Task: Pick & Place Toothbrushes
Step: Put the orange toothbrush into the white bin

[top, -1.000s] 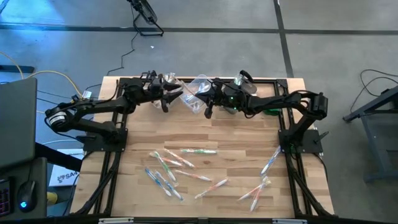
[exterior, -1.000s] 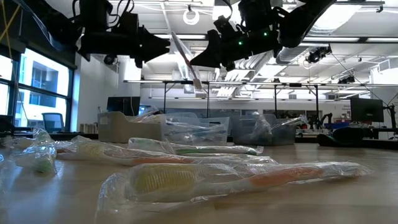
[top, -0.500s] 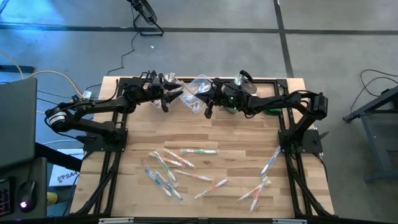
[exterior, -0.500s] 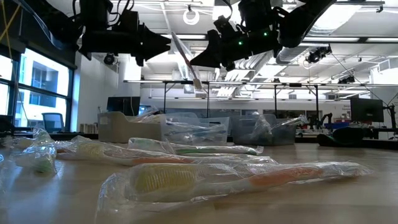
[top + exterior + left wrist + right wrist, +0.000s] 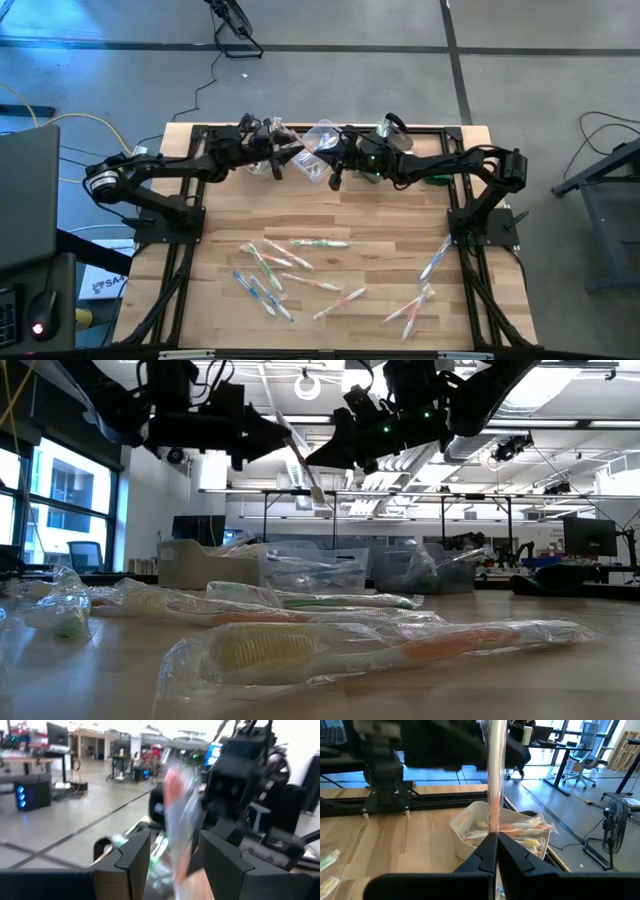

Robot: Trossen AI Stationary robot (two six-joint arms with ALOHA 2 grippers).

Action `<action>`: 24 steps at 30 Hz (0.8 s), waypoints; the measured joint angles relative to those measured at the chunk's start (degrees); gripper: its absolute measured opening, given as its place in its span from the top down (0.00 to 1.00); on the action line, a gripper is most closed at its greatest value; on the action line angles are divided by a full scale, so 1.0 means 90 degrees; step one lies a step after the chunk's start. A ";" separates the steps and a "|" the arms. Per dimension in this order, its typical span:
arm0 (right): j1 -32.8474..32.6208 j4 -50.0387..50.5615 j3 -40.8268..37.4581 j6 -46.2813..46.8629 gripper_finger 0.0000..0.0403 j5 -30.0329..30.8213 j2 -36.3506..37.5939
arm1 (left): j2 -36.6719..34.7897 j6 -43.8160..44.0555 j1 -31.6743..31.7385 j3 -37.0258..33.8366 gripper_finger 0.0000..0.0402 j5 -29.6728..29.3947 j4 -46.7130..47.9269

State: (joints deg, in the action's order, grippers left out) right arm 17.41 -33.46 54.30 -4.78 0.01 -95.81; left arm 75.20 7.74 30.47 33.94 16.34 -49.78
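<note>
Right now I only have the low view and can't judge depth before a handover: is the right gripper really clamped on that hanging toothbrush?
Observer: Yes. Its wrist view shows the right gripper shut on the toothbrush, which stands crosswise to the fingers.
Operator: And the left one?
Observer: The left gripper is open, with one finger on each side of that wrapped brush. I cannot tell whether they touch it.
Operator: Is a bin close by?
Observer: Yes. A white bin sits on the table just beyond the right gripper, with other toothbrushes already in it.
</note>
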 joint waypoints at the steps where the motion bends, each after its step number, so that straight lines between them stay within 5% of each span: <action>1: 0.0000 0.0015 0.0000 0.0000 0.99 0.0000 0.0000 | 0.0020 -0.0028 -0.0028 0.0069 0.59 0.0045 -0.0004; 24: 0.0000 0.0068 0.0002 0.0000 0.99 0.0002 0.0000 | 0.0055 -0.0114 -0.0016 0.0230 0.59 0.0085 0.0270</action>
State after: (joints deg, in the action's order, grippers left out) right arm 17.41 -32.84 54.33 -4.78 0.03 -95.81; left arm 75.70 6.72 30.33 36.01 17.10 -47.35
